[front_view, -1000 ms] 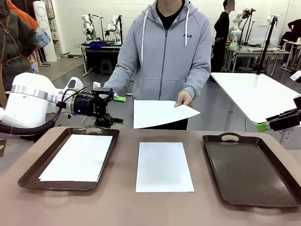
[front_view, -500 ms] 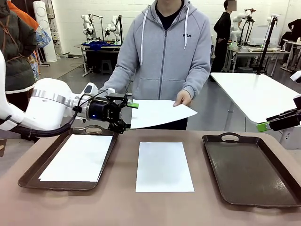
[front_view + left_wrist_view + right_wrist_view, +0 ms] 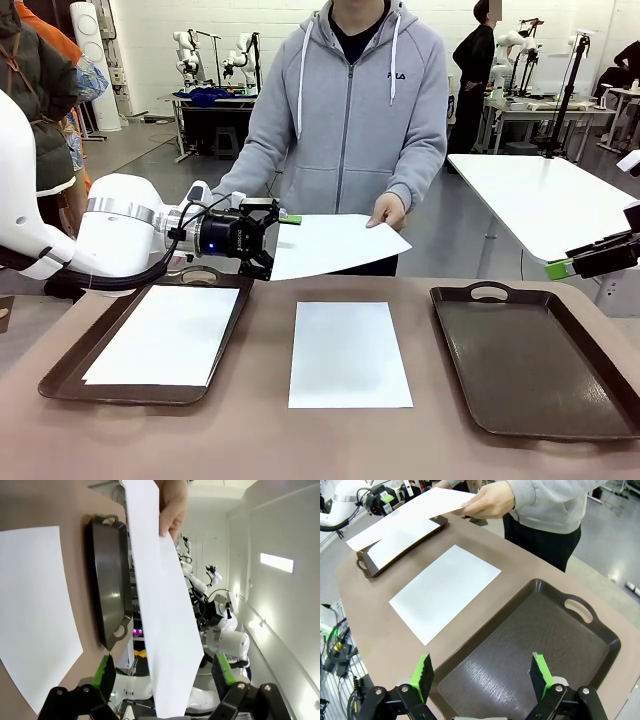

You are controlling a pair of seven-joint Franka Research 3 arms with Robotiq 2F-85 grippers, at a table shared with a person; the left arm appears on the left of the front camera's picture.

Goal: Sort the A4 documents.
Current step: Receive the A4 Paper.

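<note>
A person's hand (image 3: 390,210) holds one A4 document (image 3: 335,243) in the air above the table's far edge. My left gripper (image 3: 276,245) is open, and its fingers straddle that sheet's left edge without closing on it. In the left wrist view the held sheet (image 3: 160,605) runs between the green pads (image 3: 105,675). A second sheet (image 3: 350,352) lies flat on the middle of the table. A third sheet (image 3: 165,335) lies in the left tray (image 3: 60,375). My right gripper (image 3: 482,672) hovers open above the right tray (image 3: 520,655), with nothing between its fingers.
The right brown tray (image 3: 535,365) has nothing in it. The person in a grey hoodie (image 3: 350,110) stands at the far side of the table. A white table (image 3: 545,200) stands behind on the right.
My left arm has swung right toward the held sheet, and its open fingers now sit around the sheet's left edge. The person has shifted the sheet slightly left. The right arm has stayed still.
</note>
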